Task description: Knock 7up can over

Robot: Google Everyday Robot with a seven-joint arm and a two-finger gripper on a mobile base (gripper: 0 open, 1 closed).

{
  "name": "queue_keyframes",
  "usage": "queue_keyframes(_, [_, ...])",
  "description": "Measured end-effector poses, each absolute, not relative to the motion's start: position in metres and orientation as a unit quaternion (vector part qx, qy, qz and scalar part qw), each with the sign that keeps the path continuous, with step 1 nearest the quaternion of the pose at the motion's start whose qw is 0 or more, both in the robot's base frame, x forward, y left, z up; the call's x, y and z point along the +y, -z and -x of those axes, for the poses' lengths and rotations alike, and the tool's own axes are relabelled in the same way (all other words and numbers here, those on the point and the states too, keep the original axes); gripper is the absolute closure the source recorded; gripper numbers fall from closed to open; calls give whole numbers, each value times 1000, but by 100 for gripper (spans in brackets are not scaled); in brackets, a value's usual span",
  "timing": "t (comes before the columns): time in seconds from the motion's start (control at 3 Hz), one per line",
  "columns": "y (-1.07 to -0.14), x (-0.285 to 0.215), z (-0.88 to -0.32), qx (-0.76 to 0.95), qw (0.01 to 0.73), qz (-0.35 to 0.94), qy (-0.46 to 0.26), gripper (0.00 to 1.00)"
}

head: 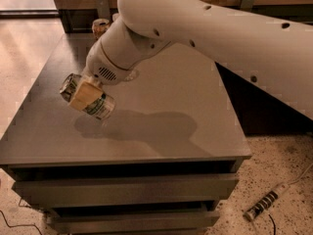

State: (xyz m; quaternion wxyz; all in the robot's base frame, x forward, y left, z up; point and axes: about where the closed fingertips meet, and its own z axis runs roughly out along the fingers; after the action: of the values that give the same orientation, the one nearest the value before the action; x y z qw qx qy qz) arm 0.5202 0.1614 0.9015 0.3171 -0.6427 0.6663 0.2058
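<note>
Gripper (pixel 87 98): hung over left part of grey table (pixel 195 92), tan fingers (pixel 80 93) clamped across 7up can (pixel 101 106). Held it tilted nearly flat, top toward left, just above tabletop and own shadow. Orange-brown can (pixel 100 27) upright at table's rear edge, well apart.

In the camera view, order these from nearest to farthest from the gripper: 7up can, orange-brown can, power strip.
1. 7up can, tilted, held in the gripper, over the table's left side.
2. orange-brown can, at the table's far edge.
3. power strip, on the floor, lower right.
</note>
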Motion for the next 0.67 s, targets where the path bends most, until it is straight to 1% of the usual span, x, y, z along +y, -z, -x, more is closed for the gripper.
queue_keyframes(0.67, [-851,173,-533,711,249,642,-144,100])
